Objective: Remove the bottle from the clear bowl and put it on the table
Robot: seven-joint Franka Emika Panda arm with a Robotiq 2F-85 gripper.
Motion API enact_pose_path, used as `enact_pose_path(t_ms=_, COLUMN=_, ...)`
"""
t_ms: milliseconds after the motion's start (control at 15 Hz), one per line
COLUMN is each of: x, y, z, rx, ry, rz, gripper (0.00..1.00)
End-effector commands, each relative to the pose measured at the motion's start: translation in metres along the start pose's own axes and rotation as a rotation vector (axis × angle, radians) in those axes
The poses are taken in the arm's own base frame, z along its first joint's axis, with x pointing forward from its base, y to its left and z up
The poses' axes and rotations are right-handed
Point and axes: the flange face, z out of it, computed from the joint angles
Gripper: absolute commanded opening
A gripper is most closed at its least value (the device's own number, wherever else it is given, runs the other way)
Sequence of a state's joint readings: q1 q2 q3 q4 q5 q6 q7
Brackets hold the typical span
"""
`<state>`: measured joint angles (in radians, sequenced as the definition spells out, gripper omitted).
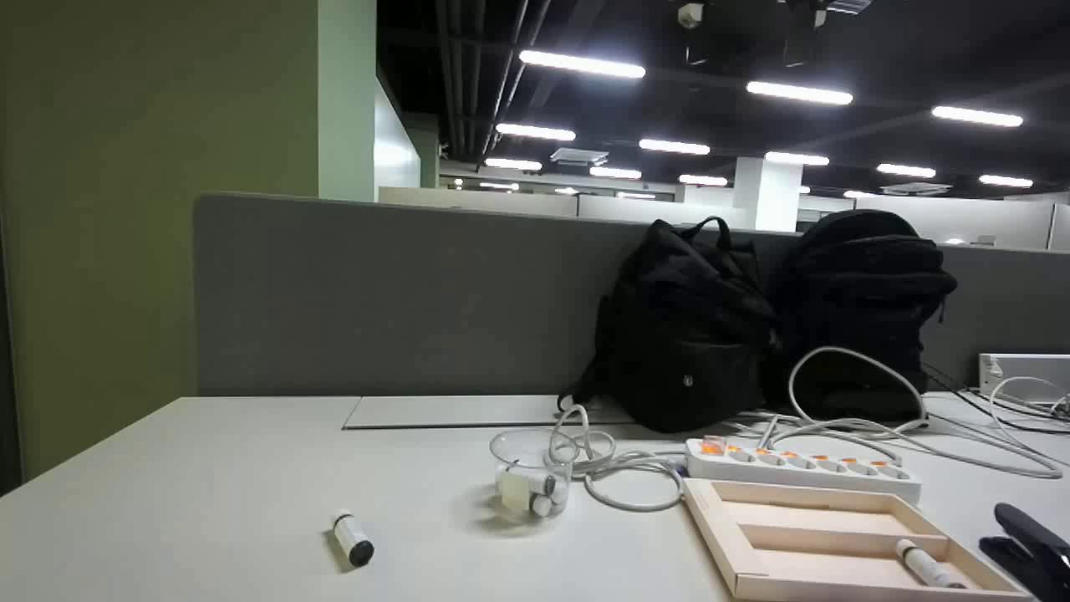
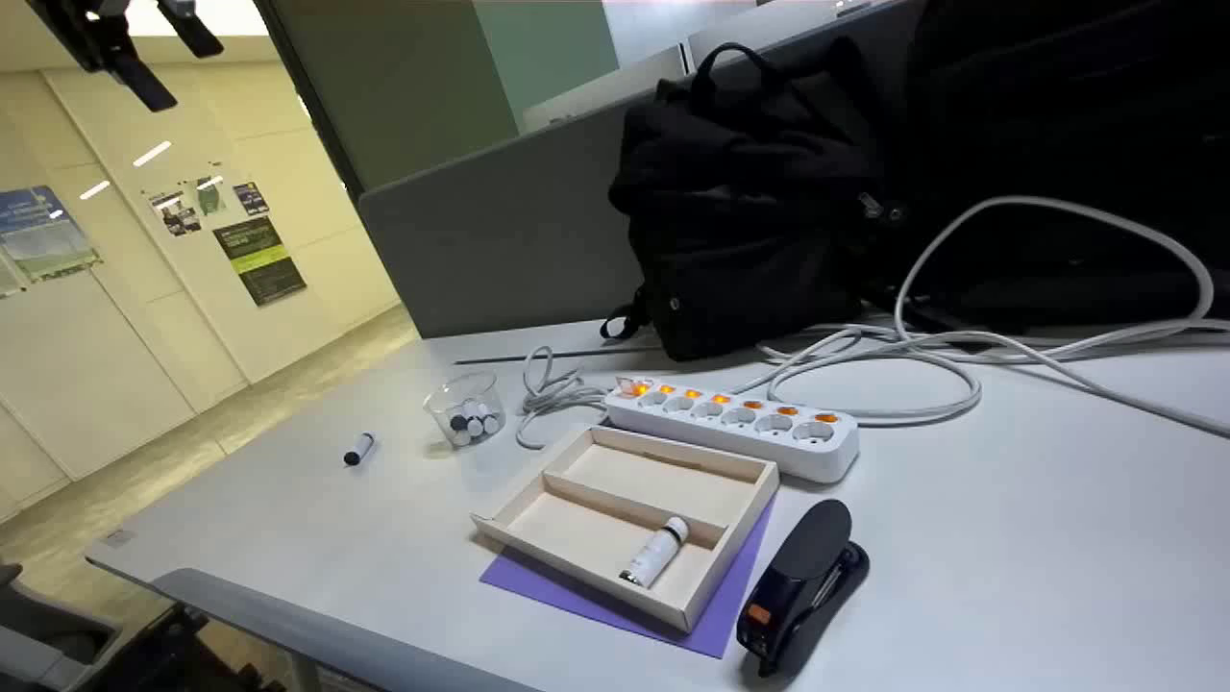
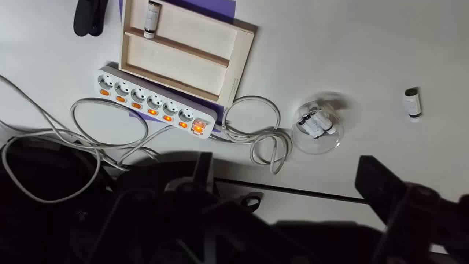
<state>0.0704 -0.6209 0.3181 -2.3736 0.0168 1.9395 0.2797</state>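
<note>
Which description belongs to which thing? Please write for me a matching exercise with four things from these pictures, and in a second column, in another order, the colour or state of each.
Column one
1. clear bowl
2. wooden tray
3. power strip
4. hand

Column two
A. white, with orange switches
B. with several small bottles inside
C. open, holding nothing
D. divided into two compartments

Right pairs: 1-B; 2-D; 3-A; 4-C

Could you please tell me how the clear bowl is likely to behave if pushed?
The clear bowl would probably slide, since nothing visible fixes it to the table. It looks thin-walled and transparent, perhaps plastic, so it may flex if squeezed. The small bottles inside lie jumbled, so they would likely shift or roll.
</note>
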Motion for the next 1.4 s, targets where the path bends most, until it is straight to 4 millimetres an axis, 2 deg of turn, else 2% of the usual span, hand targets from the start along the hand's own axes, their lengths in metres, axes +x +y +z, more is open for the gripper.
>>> enact_pose_path(t_ms=0, x=0.001, y=0.0, z=0.0, rx=0.0, ry=0.001, rz=0.0, gripper=1.0)
enact_pose_path(t_ms=533, x=0.001, y=0.0, z=-0.002, rx=0.001, ry=0.008, rz=0.0, gripper=1.0)
enact_pose_path(t_ms=600, x=0.011, y=0.002, z=0.0, rx=0.013, ry=0.022, rz=-0.045, gripper=1.0)
enact_pose_path(t_ms=867, x=0.071, y=0.031, z=0.048, rx=0.026, ry=0.01, rz=-0.156, gripper=1.0)
enact_pose_path(t_ms=1200, x=0.148, y=0.058, z=0.124, rx=0.079, ry=-0.103, rz=-0.343, gripper=1.0)
enact_pose_path(t_ms=1333, x=0.17, y=0.061, z=0.169, rx=0.079, ry=-0.155, rz=-0.365, gripper=1.0)
